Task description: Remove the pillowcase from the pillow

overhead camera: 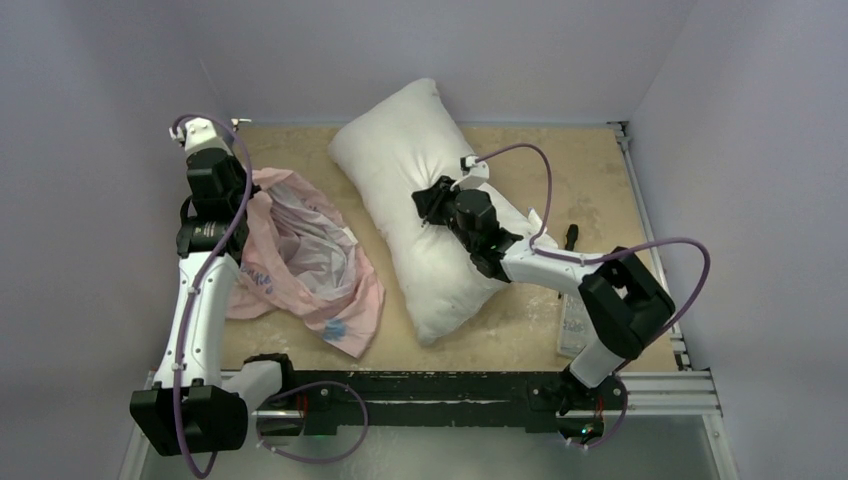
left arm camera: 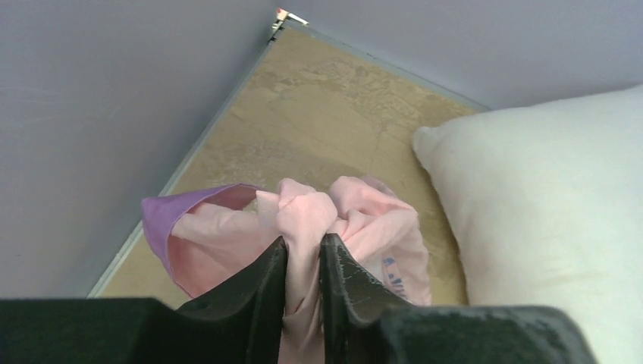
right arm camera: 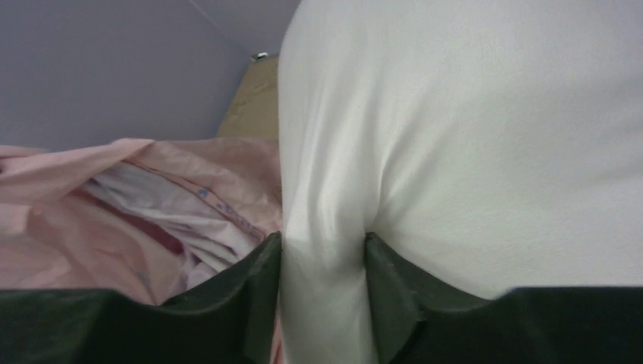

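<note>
The pillowcase [overhead camera: 300, 260] lies crumpled on the left of the table, pale pink side out, fully off the pillow. My left gripper [overhead camera: 225, 215] is shut on a bunched fold of it; in the left wrist view the pink cloth [left arm camera: 303, 220] is pinched between the black fingers, my gripper [left arm camera: 303, 250] closed on it. The white pillow [overhead camera: 420, 190] lies diagonally in the middle. My right gripper [overhead camera: 432, 203] is partly open, with a fold of the pillow's fabric [right arm camera: 455, 136] between its fingers. The pillowcase [right arm camera: 114, 205] also shows left of it.
Grey walls close in the left, back and right of the tan table [overhead camera: 570, 170]. A metal rail [overhead camera: 640, 200] runs along the right edge. A small dark object [overhead camera: 571, 236] and a pale flat item [overhead camera: 572, 325] lie right of the pillow.
</note>
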